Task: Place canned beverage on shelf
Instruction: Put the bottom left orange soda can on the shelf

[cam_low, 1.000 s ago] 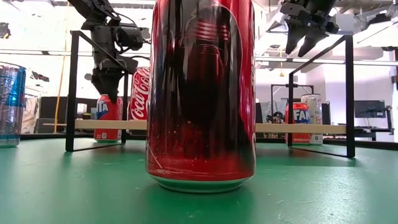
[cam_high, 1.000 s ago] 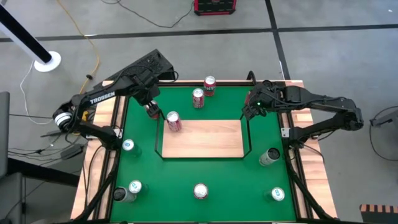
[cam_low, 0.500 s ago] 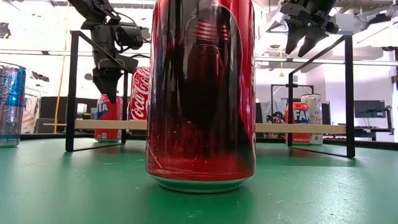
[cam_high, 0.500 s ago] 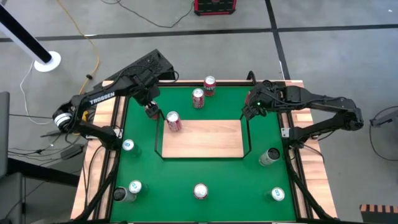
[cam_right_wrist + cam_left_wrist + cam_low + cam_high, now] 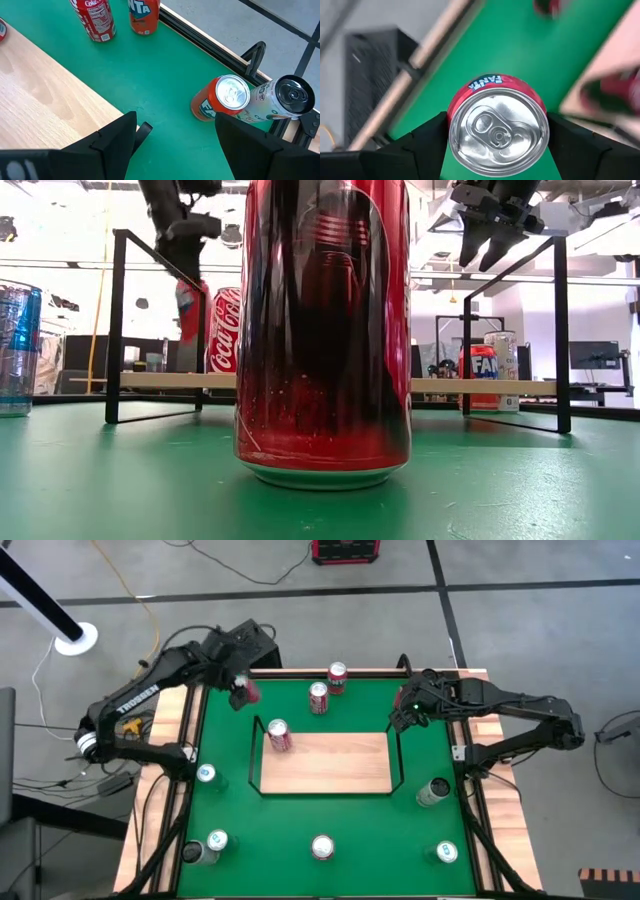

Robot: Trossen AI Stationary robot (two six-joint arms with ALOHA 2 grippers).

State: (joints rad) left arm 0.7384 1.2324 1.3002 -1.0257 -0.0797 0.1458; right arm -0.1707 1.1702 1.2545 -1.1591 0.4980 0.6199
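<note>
The left pincer [image 5: 240,693] is clenched on a red Fanta can [image 5: 496,127], its dark fingers [image 5: 427,140] pressed to both sides of the can, which hangs clear of the green worktop [image 5: 300,820] near the far left corner. In the low view the lifted can [image 5: 190,310] shows only as a blurred red shape above the shelf's board. The shelf [image 5: 340,765] lies in the middle of the worktop, and one red Coca-Cola can [image 5: 279,735] stands on its far left corner, just beside the black wire rail [image 5: 256,755]. Two more cans [image 5: 327,686] stand close together on the green between the shelf and the far edge. The right pincer [image 5: 397,718] hangs released and empty above the shelf's right rail, near the far right corner.

A silver-topped can [image 5: 206,775] stands at the left edge, two cans [image 5: 205,846] sit at the near left corner, one [image 5: 321,847] at the middle of the near edge, one [image 5: 445,853] at the near right corner and one [image 5: 433,792] at the right edge.

In the low view a big red can [image 5: 322,330] close to the lens blocks the shelf's middle; the labels of the near-edge cans cannot be read from above
</note>
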